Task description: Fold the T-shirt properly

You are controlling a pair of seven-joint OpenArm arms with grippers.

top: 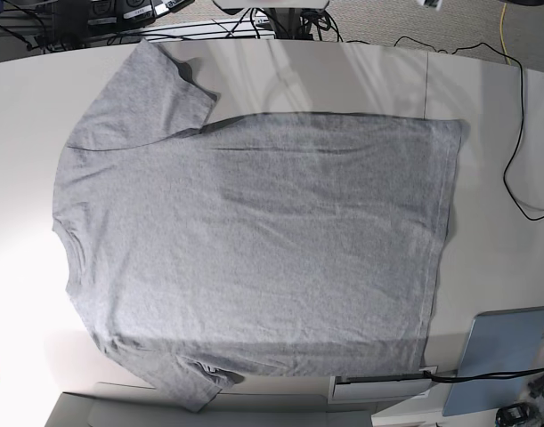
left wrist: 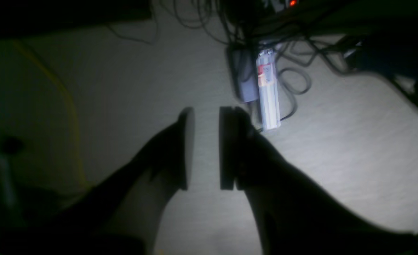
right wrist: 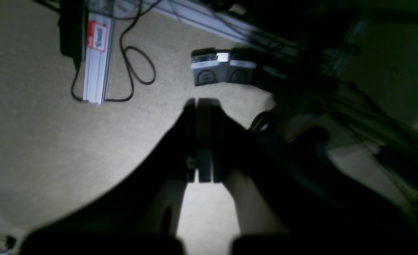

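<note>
At the lower right of the base view, nearest the camera, a flat blue-grey panel (top: 494,351) lies beside the large heather-grey cotton T-shirt (top: 263,240), with a thin black cable (top: 490,376) running across it. The T-shirt fills the middle of the frame, plain face up, its collar (top: 67,258) towards the left edge and its hem (top: 445,213) towards the right. Of its 2 short sleeves, the near sleeve (top: 178,378) reaches down at the lower left, rumpled where it meets the body, and the far sleeve (top: 147,98) points up at the upper left. I see no finished fold: the body is spread out at full width, so the task looks to be at its start, with both sleeves, the sides and the final halving all left to do. Further off, the left gripper (left wrist: 206,113), at the centre of its wrist view, has its 2 dark fingers parted by a modest gap with nothing between them, while the right gripper (right wrist: 199,104) has its fingers together and holds nothing I can make out. Beyond them, a silvery metal bar with a red-and-white label (right wrist: 96,71) shows at the upper left of the right wrist view
</note>
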